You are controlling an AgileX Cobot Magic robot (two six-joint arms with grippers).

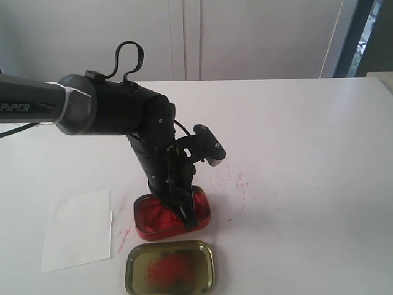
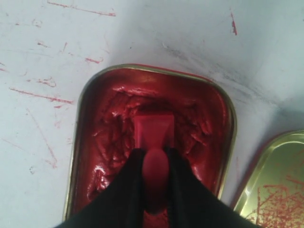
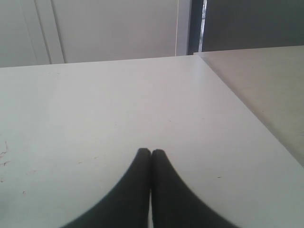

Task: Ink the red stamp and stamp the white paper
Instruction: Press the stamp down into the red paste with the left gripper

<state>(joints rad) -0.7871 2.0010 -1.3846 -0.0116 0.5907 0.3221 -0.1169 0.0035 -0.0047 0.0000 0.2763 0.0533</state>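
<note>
My left gripper (image 2: pixel 154 154) is shut on the knobbed handle of the red stamp (image 2: pixel 153 130). The stamp's square base presses into the lumpy ink of the red ink tin (image 2: pixel 102 142). From the exterior view the left gripper (image 1: pixel 178 206) reaches down into that red ink tin (image 1: pixel 201 212), and the stamp itself is hidden behind the fingers. To the left on the table lies the white paper (image 1: pixel 78 228). My right gripper (image 3: pixel 151 153) is shut on nothing above bare tabletop and does not show in the exterior view.
A shallow gold tray (image 1: pixel 170 267) smeared with red lies just in front of the ink tin, seen also as the gold tray (image 2: pixel 275 185) at the wrist frame's edge. Red ink streaks (image 1: pixel 241 181) mark the table right of the tin. A second table (image 3: pixel 266 90) adjoins.
</note>
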